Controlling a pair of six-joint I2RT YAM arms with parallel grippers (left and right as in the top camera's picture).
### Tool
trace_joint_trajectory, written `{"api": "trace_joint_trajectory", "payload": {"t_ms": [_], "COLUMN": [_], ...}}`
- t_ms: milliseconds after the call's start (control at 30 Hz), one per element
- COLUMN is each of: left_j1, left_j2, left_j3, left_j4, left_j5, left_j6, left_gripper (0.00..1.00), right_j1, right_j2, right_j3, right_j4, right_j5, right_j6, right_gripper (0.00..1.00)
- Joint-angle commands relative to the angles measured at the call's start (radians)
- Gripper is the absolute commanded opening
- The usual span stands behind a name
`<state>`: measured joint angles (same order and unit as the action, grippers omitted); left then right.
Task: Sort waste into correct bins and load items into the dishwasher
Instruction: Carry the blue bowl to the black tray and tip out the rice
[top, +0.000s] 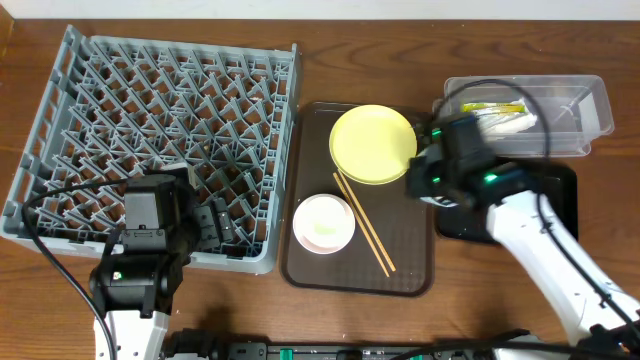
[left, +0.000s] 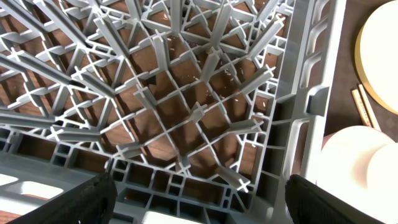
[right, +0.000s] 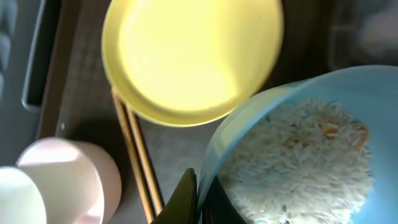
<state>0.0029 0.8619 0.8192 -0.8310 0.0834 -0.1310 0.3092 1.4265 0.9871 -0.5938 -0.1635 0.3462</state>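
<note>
My right gripper (right: 200, 194) is shut on the rim of the light blue bowl (right: 239, 124), which holds beige rice-like food scraps (right: 298, 155). In the overhead view this gripper (top: 428, 180) hangs between the brown tray and the black tray (top: 562, 200), and hides the bowl. The yellow plate (top: 372, 143), white bowl (top: 323, 222) and chopsticks (top: 362, 222) lie on the brown tray. My left gripper (left: 199, 205) is open and empty over the front right corner of the grey dish rack (top: 150, 110). The wrapper (top: 492, 108) and white paper (top: 512, 123) lie in the clear tub (top: 592, 100).
The dark brown serving tray (top: 410, 270) sits between the rack and the bins. The rack's upright pegs (left: 186, 93) stand right under my left gripper. The right arm's cable loops over the clear tub.
</note>
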Motion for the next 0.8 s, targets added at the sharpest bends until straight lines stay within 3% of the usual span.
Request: {"api": "trace_joint_trajectory", "payload": {"t_ms": [0, 233, 333, 767], "left_j1": [0.001, 0.001, 0.001, 0.001], "left_j2": [0.000, 0.000, 0.000, 0.000], "left_j3": [0.013, 0.013, 0.013, 0.013], "left_j4": [-0.003, -0.003, -0.003, -0.002], "left_j5": [0.009, 0.010, 0.009, 0.009], "left_j6": [-0.002, -0.002, -0.002, -0.002], "left_gripper": [0.89, 0.89, 0.90, 0.89], "right_j1": [-0.153, -0.355, -0.471, -0.705], "right_j2": [0.001, 0.037, 0.092, 0.307], "right_j3": [0.011, -0.007, -0.037, -0.041], "right_j4": [-0.001, 0.006, 0.043, 0.068], "right_j5": [-0.274, -0.498, -0.689, -1.114], "right_j6": [-0.023, -0.060, -0.080, -0.101], "right_gripper": [0.01, 0.01, 0.01, 0.01]}}
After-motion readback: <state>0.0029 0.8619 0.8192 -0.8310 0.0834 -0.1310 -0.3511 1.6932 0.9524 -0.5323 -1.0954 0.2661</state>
